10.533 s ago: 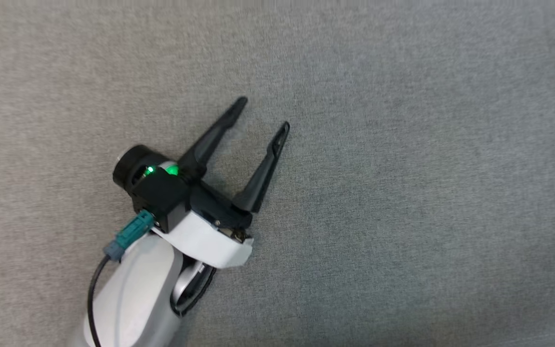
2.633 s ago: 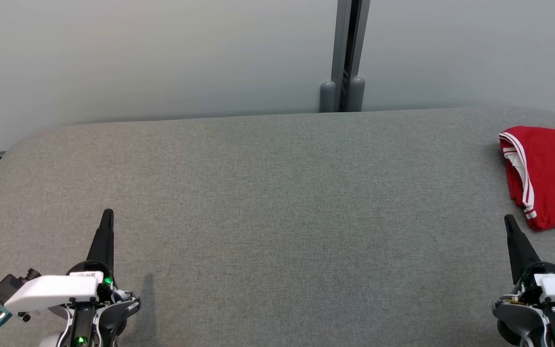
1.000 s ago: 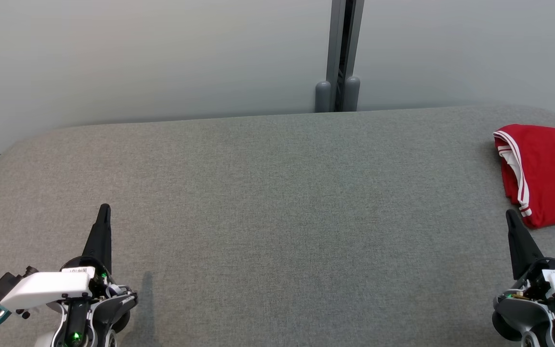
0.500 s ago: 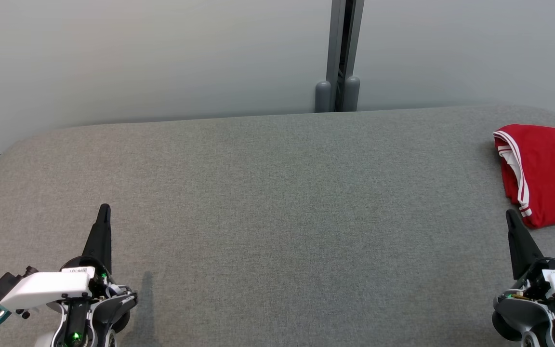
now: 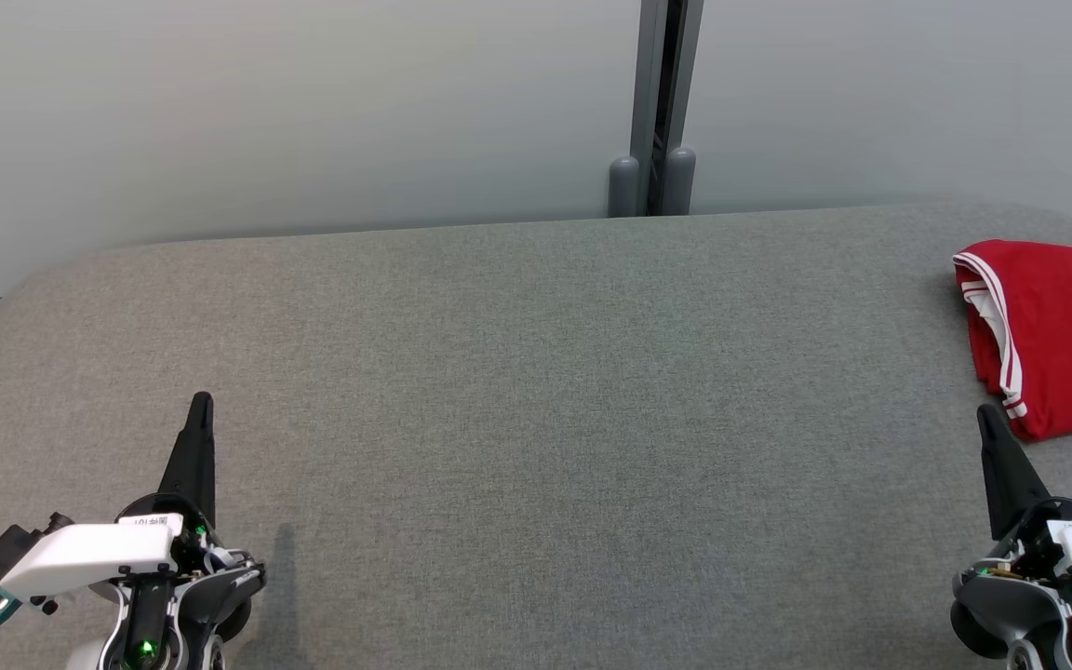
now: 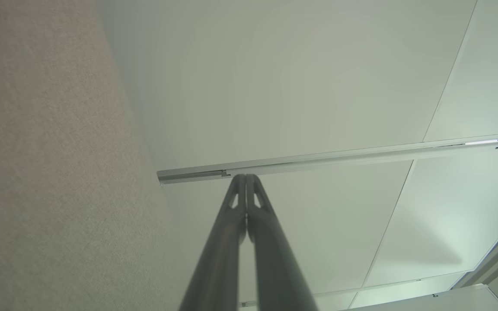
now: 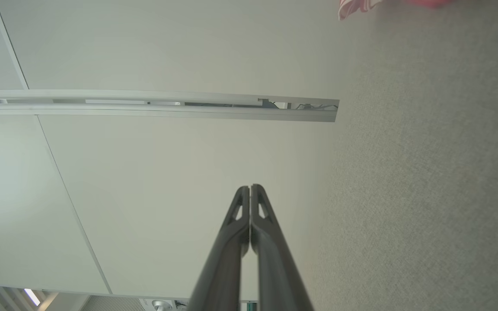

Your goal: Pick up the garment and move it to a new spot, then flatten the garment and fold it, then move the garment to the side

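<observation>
Red cloth with white striped trim, the garment (image 5: 1052, 335) lies roughly folded at the right edge of the head view, on the far right end of the grey fabric-covered surface (image 5: 536, 419), with part of it cut off by the frame. Its lower left corner sits just right of and slightly below the tip of the right gripper (image 5: 984, 414), near it, with a thin strip of bare grey fabric showing between the two. That gripper rises from the lower right corner of the frame, its two dark fingers pressed together into one thin blade with nothing between them. The left gripper (image 5: 200, 402) stands at the lower left of the frame, well apart from the garment, with the whole width of the surface between them. Its fingers are likewise closed flat against each other and hold nothing. In the right wrist view the closed fingers meet tip to tip in the lower middle, the grey surface runs down the right side, and a blurred scrap of red and white shows at the top edge, right of centre. Behind the surface a pale wall (image 5: 313, 112) crosses the top of the head view, split by a grey upright post (image 5: 657, 102).
</observation>
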### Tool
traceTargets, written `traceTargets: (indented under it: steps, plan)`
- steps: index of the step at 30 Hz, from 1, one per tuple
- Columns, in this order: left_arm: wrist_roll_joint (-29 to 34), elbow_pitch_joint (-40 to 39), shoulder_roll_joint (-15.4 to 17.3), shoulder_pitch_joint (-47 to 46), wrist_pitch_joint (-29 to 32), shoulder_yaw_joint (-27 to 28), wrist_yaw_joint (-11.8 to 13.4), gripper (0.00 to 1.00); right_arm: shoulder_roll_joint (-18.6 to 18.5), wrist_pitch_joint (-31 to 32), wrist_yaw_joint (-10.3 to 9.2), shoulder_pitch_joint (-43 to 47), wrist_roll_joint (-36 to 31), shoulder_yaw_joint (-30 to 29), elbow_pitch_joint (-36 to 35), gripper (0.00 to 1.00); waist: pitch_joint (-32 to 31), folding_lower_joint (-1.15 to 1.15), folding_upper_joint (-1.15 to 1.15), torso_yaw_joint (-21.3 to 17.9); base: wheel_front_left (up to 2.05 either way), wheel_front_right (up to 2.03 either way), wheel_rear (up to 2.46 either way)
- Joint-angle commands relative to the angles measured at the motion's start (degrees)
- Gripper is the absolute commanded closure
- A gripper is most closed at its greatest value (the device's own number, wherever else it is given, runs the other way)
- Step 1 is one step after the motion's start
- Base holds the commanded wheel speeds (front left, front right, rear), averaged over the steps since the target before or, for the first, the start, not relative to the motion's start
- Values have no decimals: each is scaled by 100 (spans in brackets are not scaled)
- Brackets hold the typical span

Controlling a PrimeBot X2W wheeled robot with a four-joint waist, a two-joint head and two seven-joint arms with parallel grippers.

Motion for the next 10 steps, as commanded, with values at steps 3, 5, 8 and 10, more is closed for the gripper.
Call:
traceTargets:
  steps: [3, 5, 8, 10]
  plan:
    - [26, 1, 21, -82, 21, 30, -12, 100, -49, 10, 2, -24, 46, -16, 5, 100, 0, 0, 0, 0, 0, 0, 0]
    - [29, 1, 20, -82, 24, 31, -12, 100, -49, 10, 2, -24, 47, -16, 5, 100, 0, 0, 0, 0, 0, 0, 0]
    - [31, 1, 19, -83, 26, 34, -12, 100, -49, 10, 2, -24, 46, -16, 5, 100, 0, 0, 0, 0, 0, 0, 0]
    - [34, 1, 18, -83, 27, 36, -12, 100, -49, 10, 2, -24, 46, -16, 5, 100, 0, 0, 0, 0, 0, 0, 0]
